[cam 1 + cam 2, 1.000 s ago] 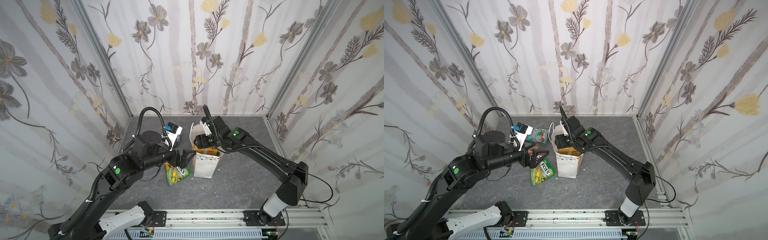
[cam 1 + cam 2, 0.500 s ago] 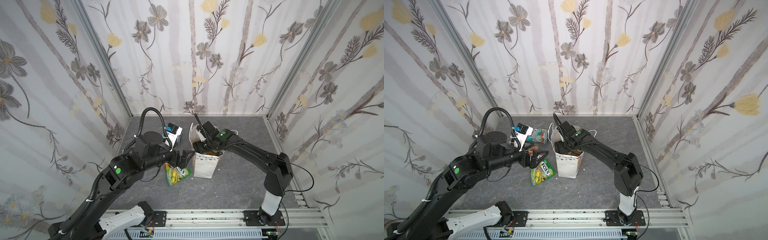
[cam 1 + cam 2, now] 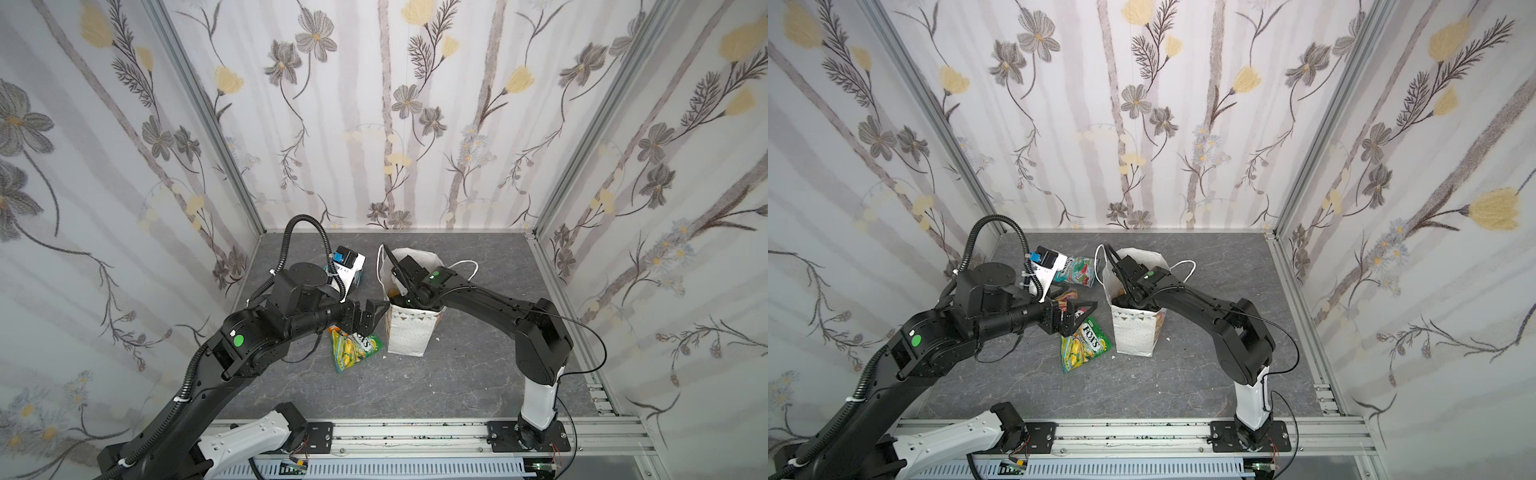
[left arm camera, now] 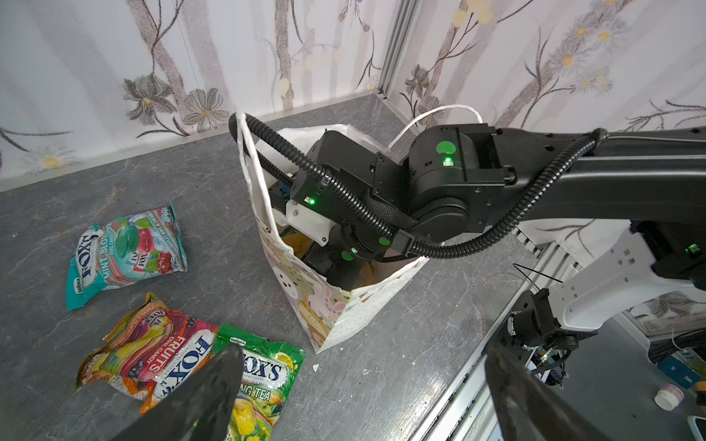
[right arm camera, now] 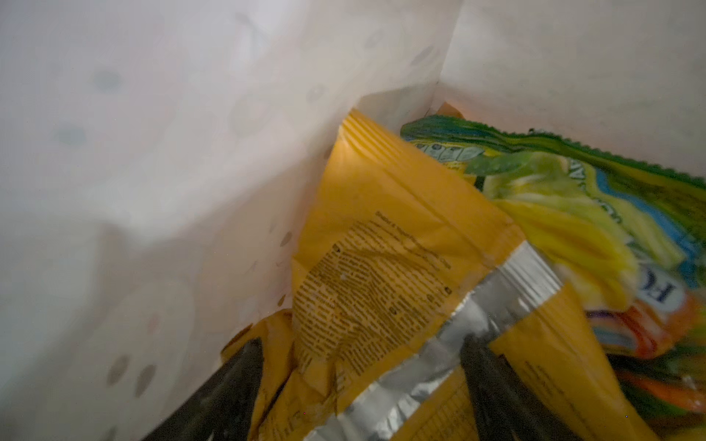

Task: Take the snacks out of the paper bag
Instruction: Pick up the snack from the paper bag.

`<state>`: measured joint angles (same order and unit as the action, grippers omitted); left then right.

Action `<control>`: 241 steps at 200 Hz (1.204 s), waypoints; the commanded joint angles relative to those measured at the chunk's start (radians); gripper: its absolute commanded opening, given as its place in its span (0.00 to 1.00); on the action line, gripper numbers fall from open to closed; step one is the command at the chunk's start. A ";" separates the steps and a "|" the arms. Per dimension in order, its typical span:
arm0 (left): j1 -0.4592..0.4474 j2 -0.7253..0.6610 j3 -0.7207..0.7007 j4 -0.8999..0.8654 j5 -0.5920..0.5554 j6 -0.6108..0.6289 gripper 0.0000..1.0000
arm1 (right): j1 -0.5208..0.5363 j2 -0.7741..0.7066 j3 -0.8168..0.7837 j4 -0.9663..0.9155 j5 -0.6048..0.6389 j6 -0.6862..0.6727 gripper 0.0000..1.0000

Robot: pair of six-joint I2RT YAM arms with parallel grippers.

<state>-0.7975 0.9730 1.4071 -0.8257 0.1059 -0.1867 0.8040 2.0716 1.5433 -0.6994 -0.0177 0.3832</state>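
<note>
The white paper bag [image 3: 409, 332] [image 3: 1136, 332] stands upright mid-table in both top views. My right gripper [image 5: 361, 351] is down inside it, hidden from above. It is open, and its fingers straddle a yellow-orange packet [image 5: 382, 267]. A green-yellow packet [image 5: 573, 198] lies beside that one against the bag wall [image 5: 191, 152]. Three snacks lie on the table left of the bag: a green-yellow FOX'S packet [image 4: 263, 382] [image 3: 353, 347], a red-orange one [image 4: 153, 351] and a teal-pink one [image 4: 122, 252] [image 3: 1077, 270]. My left gripper [image 3: 370, 313] [image 4: 361, 355] hovers open and empty above the green-yellow packet, close to the bag.
Floral walls close in the grey table on three sides. A metal rail [image 3: 395, 432] with both arm bases runs along the front edge. The bag's white cord handle [image 3: 465, 270] droops over its far right side. My right forearm [image 3: 1196, 303] lies across the bag's rim.
My right wrist has sunk deeper into the bag while its elbow swung in toward the bag, and its jaws have widened a little. The left arm and the packets on the table have stayed put.
</note>
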 commanded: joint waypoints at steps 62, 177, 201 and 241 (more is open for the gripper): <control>0.000 -0.005 -0.008 0.015 -0.018 0.007 1.00 | 0.001 0.029 -0.048 0.042 0.019 -0.005 0.61; 0.001 -0.013 -0.017 0.022 -0.041 0.003 1.00 | 0.001 -0.085 -0.019 0.055 0.034 0.003 0.00; 0.000 -0.016 -0.022 0.023 -0.046 0.001 1.00 | 0.001 -0.113 -0.014 0.054 0.045 0.006 0.00; 0.000 -0.017 -0.023 0.026 -0.048 0.001 1.00 | 0.001 -0.153 0.001 0.048 0.059 0.011 0.00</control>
<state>-0.7975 0.9585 1.3861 -0.8246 0.0711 -0.1871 0.8059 1.9423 1.5246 -0.6674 0.0154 0.3847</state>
